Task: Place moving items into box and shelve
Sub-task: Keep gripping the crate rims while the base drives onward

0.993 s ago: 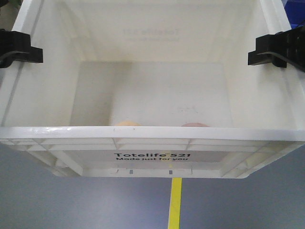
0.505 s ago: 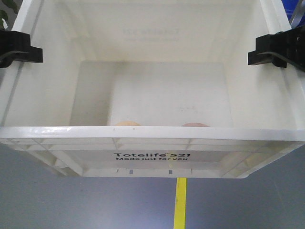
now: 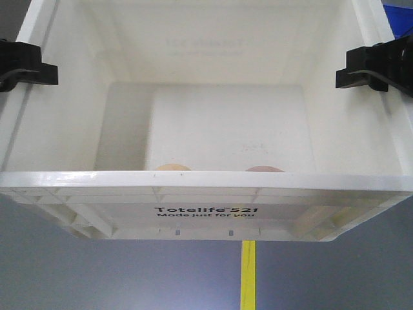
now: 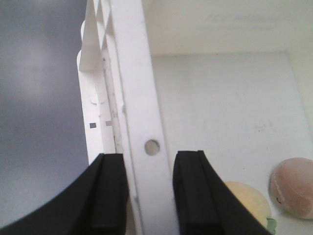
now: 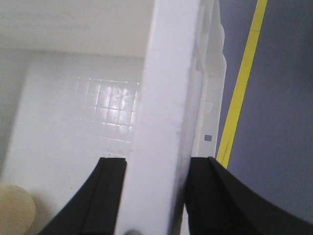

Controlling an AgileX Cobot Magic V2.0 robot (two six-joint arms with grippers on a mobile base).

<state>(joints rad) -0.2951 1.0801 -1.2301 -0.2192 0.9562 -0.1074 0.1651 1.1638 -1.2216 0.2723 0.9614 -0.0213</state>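
Gripped the box (image 3: pixel 206 182) across its long axis, left claw (image 4: pixel 149 196) pinched on the left wall, right claw (image 5: pixel 156 196) pinched on the right wall. Carried both moving items inside by the near wall: yellowish lump (image 4: pixel 247 200), pinkish lump (image 4: pixel 296 188).

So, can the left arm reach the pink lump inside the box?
Probably not: the left claw is shut on the box and must let go before reaching the pink lump.
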